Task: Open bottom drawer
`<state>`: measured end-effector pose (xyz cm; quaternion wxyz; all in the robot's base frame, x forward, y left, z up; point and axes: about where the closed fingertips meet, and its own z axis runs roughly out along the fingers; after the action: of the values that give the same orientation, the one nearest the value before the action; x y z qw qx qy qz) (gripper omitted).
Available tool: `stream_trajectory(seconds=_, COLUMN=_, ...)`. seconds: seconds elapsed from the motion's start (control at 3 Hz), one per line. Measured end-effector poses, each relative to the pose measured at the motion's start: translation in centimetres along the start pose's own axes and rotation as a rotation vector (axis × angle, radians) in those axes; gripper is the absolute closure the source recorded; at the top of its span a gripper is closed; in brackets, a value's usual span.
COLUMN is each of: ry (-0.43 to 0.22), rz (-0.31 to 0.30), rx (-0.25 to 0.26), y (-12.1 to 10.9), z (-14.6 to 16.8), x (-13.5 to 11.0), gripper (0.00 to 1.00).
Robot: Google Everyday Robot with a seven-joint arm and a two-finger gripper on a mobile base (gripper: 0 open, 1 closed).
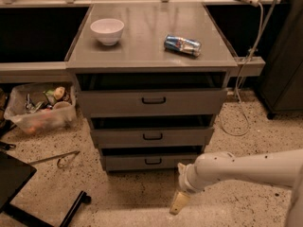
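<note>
The grey cabinet has three drawer fronts. The bottom drawer [149,162] is the lowest one, just above the floor, with a small black loop handle [153,161]. The middle drawer [152,137] and the taller top drawer [151,101] sit above it. My white arm [246,169] comes in from the right. My gripper [178,200] hangs low over the floor, in front of the cabinet and right of the bottom drawer's handle, apart from it.
A white bowl [107,30] and a lying blue can [182,45] rest on the cabinet top [142,46]. A clear bin of clutter [40,109] stands on the floor at left. A black stand's foot [28,193] sits at lower left. A cable [241,84] hangs at right.
</note>
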<state>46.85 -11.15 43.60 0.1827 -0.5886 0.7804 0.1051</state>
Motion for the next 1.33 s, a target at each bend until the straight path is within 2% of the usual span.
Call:
stream_trajectory(seconds=0.33, ry=-0.006, rz=-0.027, rx=-0.014, y=-1.4, z=4.4, x=0.6, gripper=0.00)
stream_trajectory(seconds=0.67, ry=-0.038, rz=-0.038, rx=0.041, y=-5.5, z=7.6, x=0.6, gripper=0.00)
stream_trajectory(seconds=1.33, ry=-0.131, rz=0.023, rx=0.131, y=-15.1, z=11.1, x=2.1, gripper=0.00)
